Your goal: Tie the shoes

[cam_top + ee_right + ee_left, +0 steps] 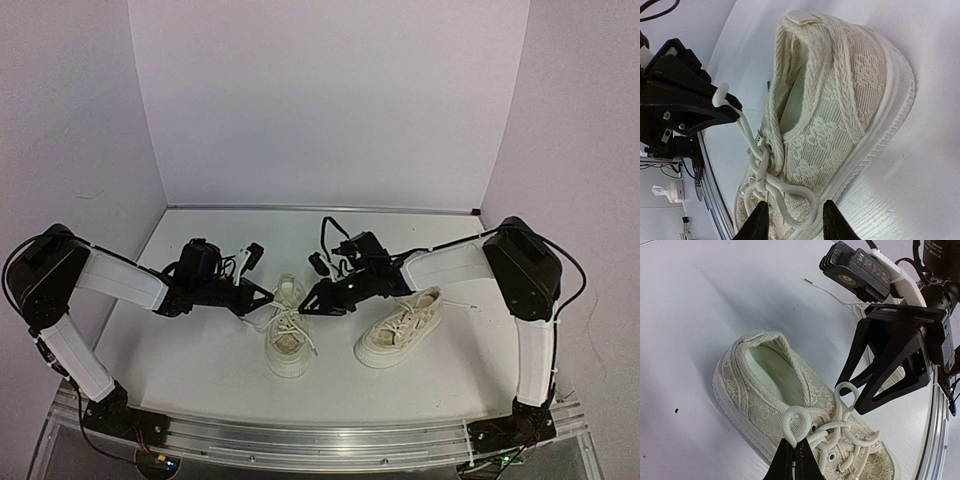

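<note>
Two cream shoes sit on the white table: the left shoe (287, 338) between my grippers and the right shoe (400, 330) beside it. My left gripper (264, 296) is shut on a lace loop (797, 423) of the left shoe (765, 380), its fingertips (788, 456) pinching the loop's base. My right gripper (308, 303) is open over the same shoe (840, 100). The second lace loop (807, 202) lies between its fingertips (760, 220), not pinched. In the left wrist view the right gripper (854, 396) straddles that loop (847, 390). In the right wrist view the left gripper (722, 102) holds its loop taut.
The right shoe lies angled, its laces loose, with one thin end (462, 303) trailing right. White walls enclose the table on three sides. A metal rail (320, 440) runs along the near edge. Black cables (328, 232) hang behind the right gripper.
</note>
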You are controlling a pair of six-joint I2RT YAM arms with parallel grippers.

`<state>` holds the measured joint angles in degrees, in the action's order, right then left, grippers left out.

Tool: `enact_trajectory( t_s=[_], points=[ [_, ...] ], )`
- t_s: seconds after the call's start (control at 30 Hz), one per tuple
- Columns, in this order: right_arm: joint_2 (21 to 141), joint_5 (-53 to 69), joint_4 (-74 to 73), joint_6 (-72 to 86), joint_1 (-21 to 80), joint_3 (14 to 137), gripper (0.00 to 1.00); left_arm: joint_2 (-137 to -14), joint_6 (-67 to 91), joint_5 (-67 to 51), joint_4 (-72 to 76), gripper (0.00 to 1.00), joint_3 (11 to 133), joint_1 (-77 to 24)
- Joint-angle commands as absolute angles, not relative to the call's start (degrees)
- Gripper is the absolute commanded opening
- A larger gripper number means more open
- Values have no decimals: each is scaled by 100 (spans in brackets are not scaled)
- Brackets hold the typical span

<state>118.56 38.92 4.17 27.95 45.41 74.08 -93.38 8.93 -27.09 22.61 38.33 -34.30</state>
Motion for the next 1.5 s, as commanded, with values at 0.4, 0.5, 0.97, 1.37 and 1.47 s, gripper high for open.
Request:
enact_trajectory(
  t_s=[0.4,0.5,0.97,1.37,1.47],
  points=[
    [11872,3901,642,2897,4485,7523,0,-9176,947,-2693,2535,0,3807,-3401],
    [11663,3767,642,2887,4460,7355,0,-9036,1031,-2448,2468,0,3738,-3403],
    [11044,3159,634,2706,4300,6218,0,-8868,1449,-1451,2193,0,3524,-3255],
    [11092,2927,636,2544,4195,5920,0,-9310,1767,-1493,2438,0,3495,-2956],
    [11107,2949,639,2504,4156,5886,0,-9333,1774,-1558,2457,0,3484,-2899]
  ],
)
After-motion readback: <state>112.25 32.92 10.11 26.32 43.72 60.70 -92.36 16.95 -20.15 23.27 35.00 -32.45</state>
